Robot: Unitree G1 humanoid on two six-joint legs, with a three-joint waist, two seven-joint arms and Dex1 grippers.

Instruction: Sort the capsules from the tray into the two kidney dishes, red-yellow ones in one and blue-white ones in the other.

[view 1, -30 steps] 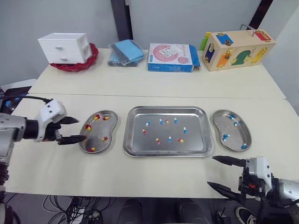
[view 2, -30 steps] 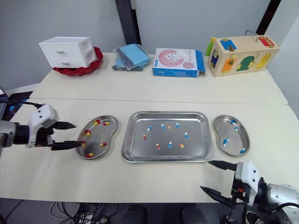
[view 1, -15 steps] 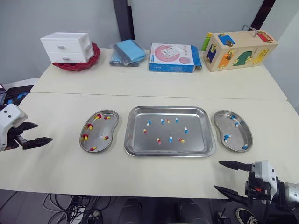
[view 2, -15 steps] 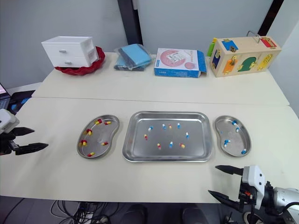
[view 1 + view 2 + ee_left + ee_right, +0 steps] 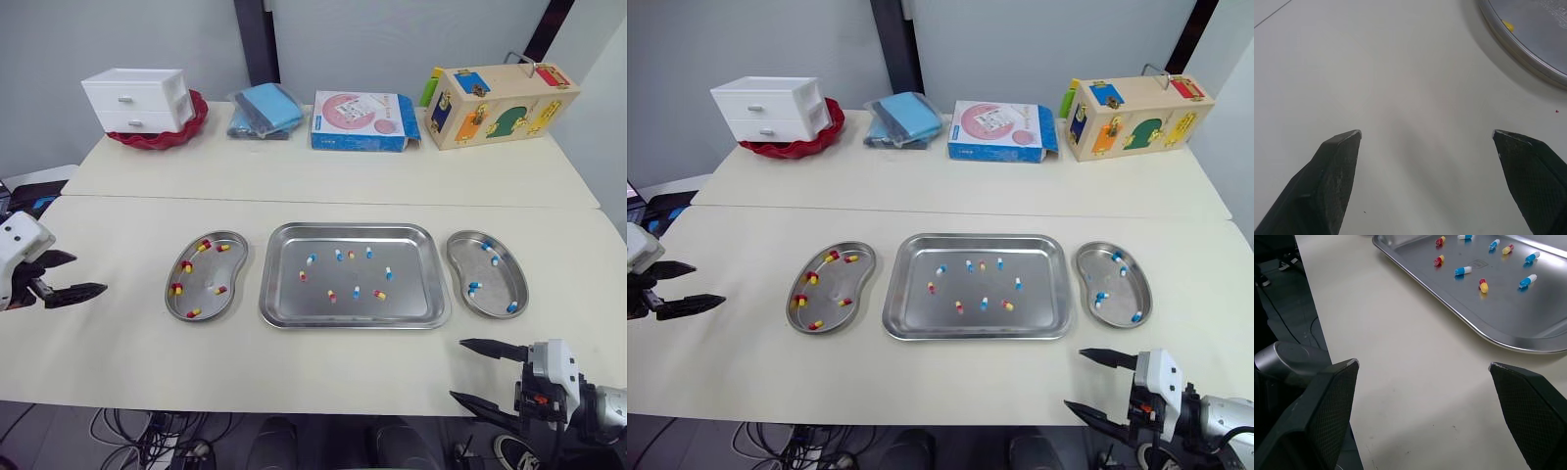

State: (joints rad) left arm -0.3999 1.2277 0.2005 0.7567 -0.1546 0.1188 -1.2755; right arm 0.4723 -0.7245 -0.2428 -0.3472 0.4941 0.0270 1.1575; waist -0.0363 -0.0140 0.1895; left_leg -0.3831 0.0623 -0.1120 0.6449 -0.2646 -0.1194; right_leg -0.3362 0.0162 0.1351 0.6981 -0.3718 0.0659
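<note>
Sorting stands part-done, between picks: small glossy two-tone capsules (image 5: 356, 291), red-yellow and blue-white mixed, lie scattered in the shallow rectangular stainless-steel tray (image 5: 411, 299), the polished left-hand kidney dish (image 5: 231, 266) beside it holding red-yellow ones, the matching right-hand kidney dish (image 5: 500, 284) blue-white. The left gripper (image 5: 86, 274) hovers well left of the tray and the right gripper (image 5: 458, 369) off the tray's near right corner, both with jaws spread wide and empty. I judge the next move to be a reach over the raised rim to pinch one smooth, rounded capsule, liable to skid on metal.
</note>
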